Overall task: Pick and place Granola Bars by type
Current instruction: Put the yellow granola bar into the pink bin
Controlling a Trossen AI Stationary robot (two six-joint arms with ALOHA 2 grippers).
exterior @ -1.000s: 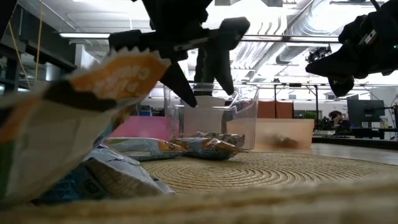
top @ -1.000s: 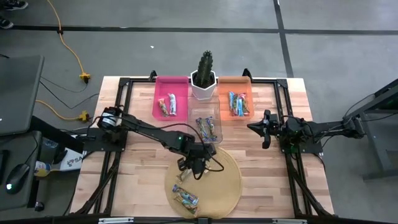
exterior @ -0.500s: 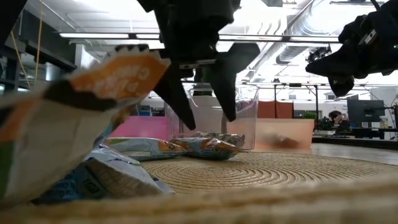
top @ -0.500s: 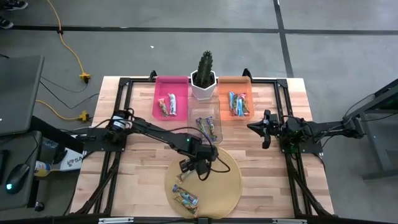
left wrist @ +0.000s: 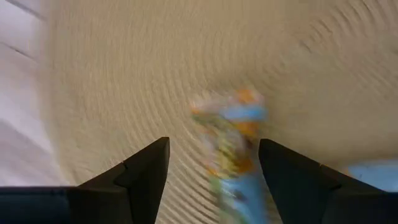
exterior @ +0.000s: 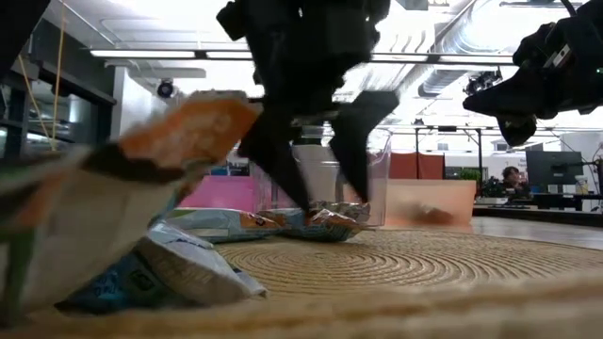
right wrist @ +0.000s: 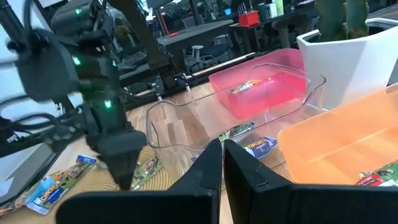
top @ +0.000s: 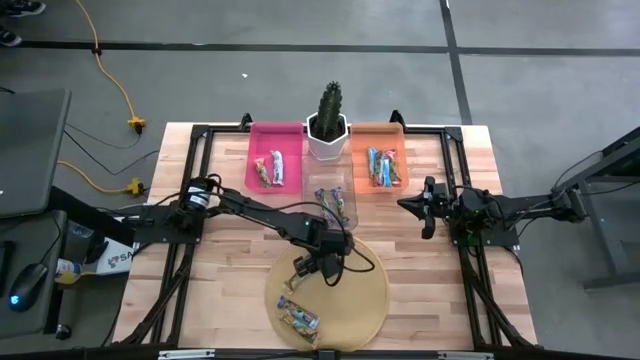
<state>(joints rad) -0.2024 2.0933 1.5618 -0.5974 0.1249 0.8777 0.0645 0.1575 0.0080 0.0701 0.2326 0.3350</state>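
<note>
The left tool [top: 303, 274] hangs spread wide over a granola bar [left wrist: 233, 146] on the round mat [top: 365, 300], while the right tool [top: 408, 203], clenched, waits above the counter [top: 220, 270].

you see a pink bin [top: 275, 150], an orange bin [top: 378, 145], blue-and-orange granola bars [top: 299, 318] on a tan woven mat [top: 362, 300].

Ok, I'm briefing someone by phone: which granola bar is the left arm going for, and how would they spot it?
On the round woven mat at the table's near edge, look under the left gripper, whose open fingers straddle one granola bar. It lies alone by the mat's far-left edge, while the other bars sit bunched at the near edge.
</note>
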